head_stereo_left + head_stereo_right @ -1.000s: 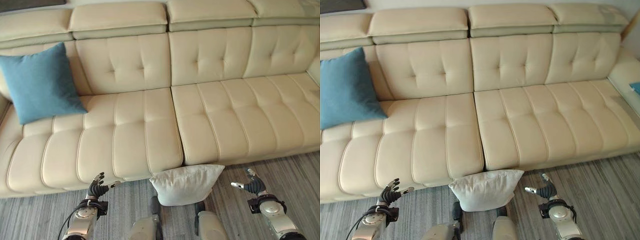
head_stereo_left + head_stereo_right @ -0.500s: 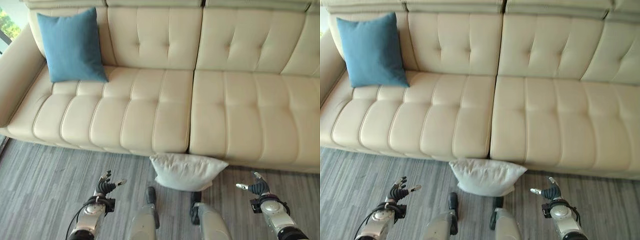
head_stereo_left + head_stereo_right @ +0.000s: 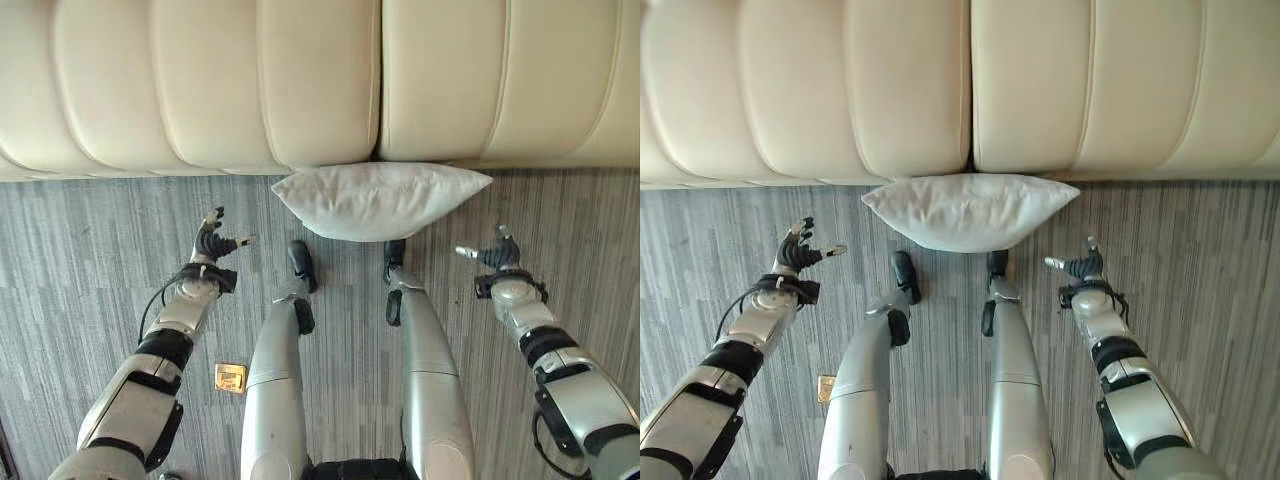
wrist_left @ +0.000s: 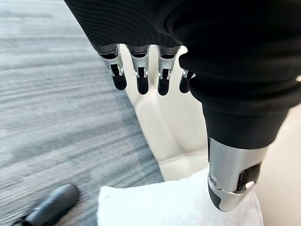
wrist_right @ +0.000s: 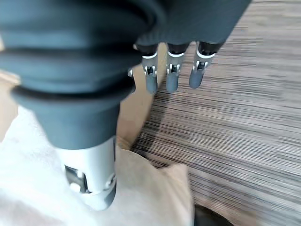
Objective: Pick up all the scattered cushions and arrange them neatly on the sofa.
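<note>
Resting on the floor (image 3: pixel 90 250) at 12 o'clock from the robot, the white cushion (image 3: pixel 380 198) touched the sofa (image 3: pixel 300 80) base, not yet picked up; that pickup & placement were left, judging by this; left hand (image 3: pixel 212 242) hovered at 9 o'clock of cushion, fingers spread, holding nothing; right hand (image 3: pixel 492 254) at 3 o'clock, likewise spread & empty; both palms faced inward, apart from cushion.

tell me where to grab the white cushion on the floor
Probably its two tapered side corners. The cushion leans on edge against the sofa front, with the left hand and right hand open on either side, so come in from both sides.
</note>
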